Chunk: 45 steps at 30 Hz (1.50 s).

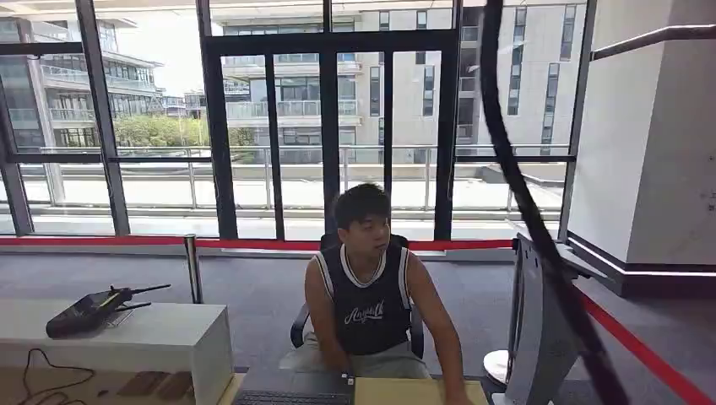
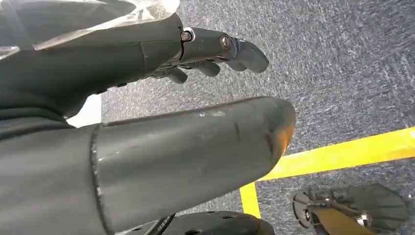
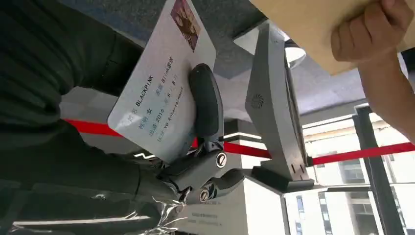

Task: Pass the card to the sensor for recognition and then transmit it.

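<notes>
Grey stand and person's hand near card.

Card: "BLACKPINK", "2016" legible (remaining print too small). Person's jersey: script lettering, not readable.

Daylit glass wall, grey carpet, red barrier tape, a white counter at left.

White card (dark print), red barrier tape, yellow floor line.
</notes>
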Each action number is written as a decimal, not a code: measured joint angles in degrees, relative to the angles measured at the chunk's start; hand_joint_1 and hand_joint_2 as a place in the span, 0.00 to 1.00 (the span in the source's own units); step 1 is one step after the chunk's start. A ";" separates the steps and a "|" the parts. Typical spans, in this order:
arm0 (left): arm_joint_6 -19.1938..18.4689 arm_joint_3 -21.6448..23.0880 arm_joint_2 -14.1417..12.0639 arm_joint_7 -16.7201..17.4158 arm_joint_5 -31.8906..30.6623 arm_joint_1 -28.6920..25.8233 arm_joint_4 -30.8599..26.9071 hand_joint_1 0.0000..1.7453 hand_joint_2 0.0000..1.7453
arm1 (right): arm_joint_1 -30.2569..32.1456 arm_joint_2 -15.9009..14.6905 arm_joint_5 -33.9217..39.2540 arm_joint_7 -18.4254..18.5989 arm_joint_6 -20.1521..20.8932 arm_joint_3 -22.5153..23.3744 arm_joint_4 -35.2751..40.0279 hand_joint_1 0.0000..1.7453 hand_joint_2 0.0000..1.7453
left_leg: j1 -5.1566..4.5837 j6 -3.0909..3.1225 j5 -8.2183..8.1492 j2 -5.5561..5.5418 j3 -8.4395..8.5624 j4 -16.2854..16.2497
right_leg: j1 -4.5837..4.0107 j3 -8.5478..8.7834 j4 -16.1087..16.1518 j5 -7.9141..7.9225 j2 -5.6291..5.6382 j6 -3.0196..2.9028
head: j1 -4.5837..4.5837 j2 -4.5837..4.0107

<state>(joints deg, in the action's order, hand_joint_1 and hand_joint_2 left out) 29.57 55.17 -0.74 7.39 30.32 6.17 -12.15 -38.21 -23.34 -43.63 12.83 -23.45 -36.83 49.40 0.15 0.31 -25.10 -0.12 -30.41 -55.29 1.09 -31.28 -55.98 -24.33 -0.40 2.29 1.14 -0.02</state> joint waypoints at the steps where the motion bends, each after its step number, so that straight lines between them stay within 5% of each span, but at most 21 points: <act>1: 0.00 0.04 0.00 -0.13 -0.02 0.01 0.00 0.00 0.00 | 0.07 0.28 0.07 -0.13 -0.11 -0.09 -0.88 1.00 1.00 | 0.00 0.00 0.00 0.00 0.00 0.00 | -0.01 0.00 0.00 0.00 0.00 0.00 | -0.02 0.00; 24: 0.15 0.48 0.00 -0.15 -0.35 0.09 0.00 0.00 0.00 | 2.19 5.60 2.40 -2.71 -0.61 -2.34 -12.37 1.00 1.00 | 0.00 0.00 0.00 0.00 0.00 0.00 | 0.00 -0.01 0.00 0.00 0.00 0.00 | -0.02 0.00; 45: 0.13 0.50 -0.04 -0.11 -0.50 0.11 0.00 0.00 0.00 | 2.95 7.32 3.59 -3.48 -1.25 -2.47 -15.74 1.00 1.00 | 0.00 -0.01 0.01 0.01 0.13 0.00 | -0.02 0.10 0.00 0.02 0.01 -0.02 | 0.00 0.00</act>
<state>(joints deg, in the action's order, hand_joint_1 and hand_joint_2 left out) 29.70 55.67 -0.79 7.28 29.81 6.28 -12.15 -35.26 -16.02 -40.04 9.35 -24.70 -39.30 33.66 0.15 0.30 -25.09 -0.11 -30.27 -55.29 1.08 -31.19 -55.98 -24.31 -0.40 2.26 1.14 -0.02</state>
